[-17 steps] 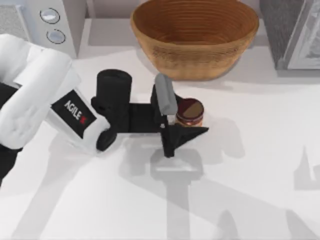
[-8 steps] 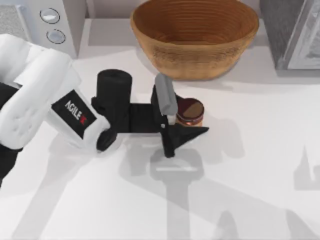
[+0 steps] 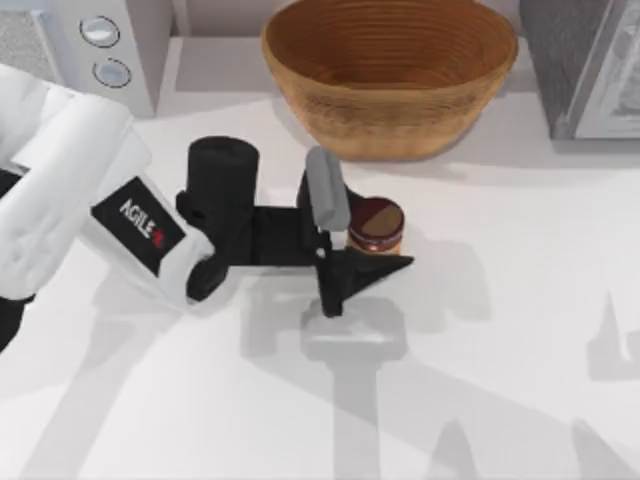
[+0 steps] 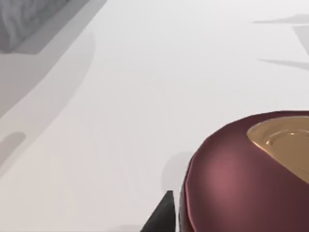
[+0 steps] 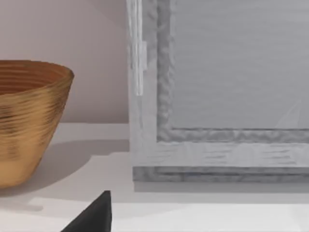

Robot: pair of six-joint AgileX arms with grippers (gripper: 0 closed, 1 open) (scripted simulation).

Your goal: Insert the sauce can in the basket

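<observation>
The left claw (image 3: 368,228) seems closed on the sauce can (image 3: 376,225), though its fingers are partly hidden. Lift straight off the tabletop (image 3: 520,300), clearing the basket (image 3: 390,75) rim before releasing.

A white surface (image 3: 520,300) carries long grey shadows. At its far left corner stands a pale grey appliance (image 3: 110,50) with two round dials (image 3: 100,32) on its face. At the far right corner stands a grey textured box (image 3: 585,65) with a lighter framed panel (image 5: 231,67).
</observation>
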